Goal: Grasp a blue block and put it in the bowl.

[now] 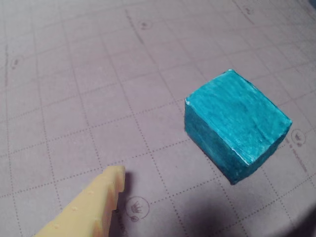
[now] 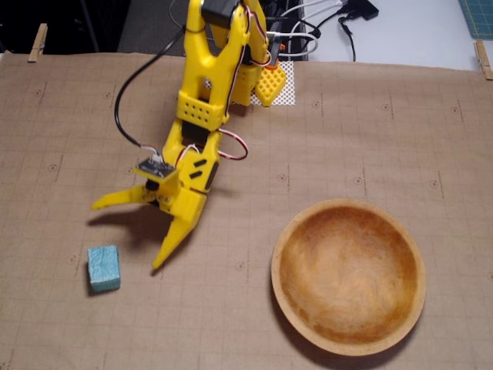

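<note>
Hovering w/ end effector [image 2: 127, 235] spread wide, holding nothing; blue block [image 2: 104, 268] sitting on counter [image 2: 347, 131], ungrasped; bowl [image 2: 281, 289] empty, grasp & drop pending.

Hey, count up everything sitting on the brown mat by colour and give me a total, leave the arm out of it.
Teal-blue: 1, the blue block, lying apart from the open pincer.
Orange-brown: 1, the wooden bowl, with nothing inside.
Total: 2
</note>
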`<state>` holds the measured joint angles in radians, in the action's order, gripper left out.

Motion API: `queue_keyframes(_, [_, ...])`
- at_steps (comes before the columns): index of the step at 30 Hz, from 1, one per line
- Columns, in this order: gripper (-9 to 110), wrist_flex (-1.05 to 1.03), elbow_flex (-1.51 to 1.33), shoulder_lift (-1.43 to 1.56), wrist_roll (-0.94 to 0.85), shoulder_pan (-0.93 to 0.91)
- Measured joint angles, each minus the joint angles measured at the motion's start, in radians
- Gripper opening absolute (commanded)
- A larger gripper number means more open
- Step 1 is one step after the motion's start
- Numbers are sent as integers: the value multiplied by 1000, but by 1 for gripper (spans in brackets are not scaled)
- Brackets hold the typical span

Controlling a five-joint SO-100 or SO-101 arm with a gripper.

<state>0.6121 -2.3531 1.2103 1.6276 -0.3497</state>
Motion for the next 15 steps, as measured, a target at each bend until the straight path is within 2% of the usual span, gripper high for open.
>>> queue_keyframes(9, [58, 14, 158, -163, 37, 17])
queue_keyframes(15, [58, 187, 193, -279, 78, 21])
